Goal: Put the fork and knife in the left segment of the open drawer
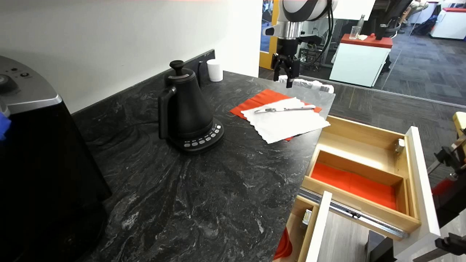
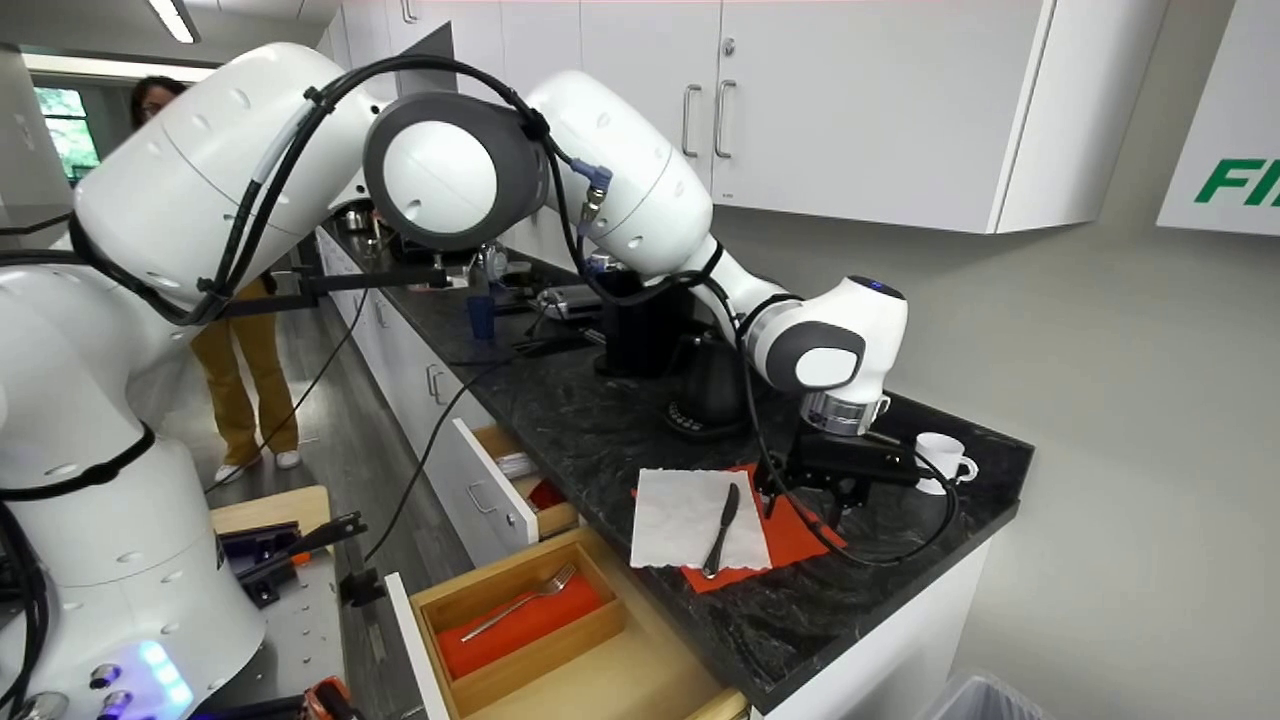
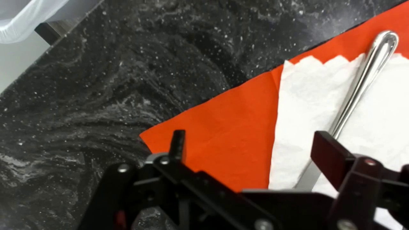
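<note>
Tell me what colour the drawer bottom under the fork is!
Red-orange; the liner shows best in an exterior view.

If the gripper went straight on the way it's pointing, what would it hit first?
Probably the orange napkin, which shows between the open jaws of the gripper. One side might reach the white napkin or knife instead; depth is unclear.

A black kettle (image 1: 189, 107) and a white mug (image 1: 215, 71) stand on the dark counter (image 1: 225, 196), near 2 overlapping napkins (image 1: 282, 125).

The white arm (image 2: 440, 185) arches outward, its black hand (image 3: 254, 149) pointing down, fingers (image 3: 332, 161) wide apart.
</note>
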Robot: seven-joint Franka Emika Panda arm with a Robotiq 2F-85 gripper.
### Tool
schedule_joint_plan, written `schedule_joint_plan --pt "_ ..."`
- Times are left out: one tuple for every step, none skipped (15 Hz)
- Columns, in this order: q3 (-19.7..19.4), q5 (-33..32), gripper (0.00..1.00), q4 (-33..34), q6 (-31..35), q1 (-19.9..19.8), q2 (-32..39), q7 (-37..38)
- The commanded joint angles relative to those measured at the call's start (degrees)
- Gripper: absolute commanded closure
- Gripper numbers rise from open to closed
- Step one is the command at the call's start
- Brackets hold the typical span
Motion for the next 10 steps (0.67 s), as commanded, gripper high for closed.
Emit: schedule_joint_plan --pt "-0.91 0.81 0.00 0.22 -0.15 0.61 0.07 -0.44" --pt "-0.91 0.81 0.00 0.22 -0.15 0.61 0.07 -0.44" --pt "-1.03 0.71 0.00 -0.19 0.15 0.80 -0.19 -0.10" --pt "-0.41 1.17 0.00 -2.16 0.94 0.78 -1.27 -0.41" --pt "0.05 1.42 0.00 -4.39 2.12 0.96 -2.42 -0.53" --pt "0.48 1.66 0.00 -7.92 4.02 1.46 -4.13 -0.09" --pt "0.77 2.03 0.00 -9.76 5.02 1.83 -4.81 0.31" --pt "1.06 2.49 0.00 -12.20 6.75 2.28 -5.80 0.90" --pt "0.98 2.58 0.00 -13.72 8.02 2.94 -6.24 1.74" --pt "0.59 2.65 0.00 -15.67 9.75 3.70 -7.08 3.30"
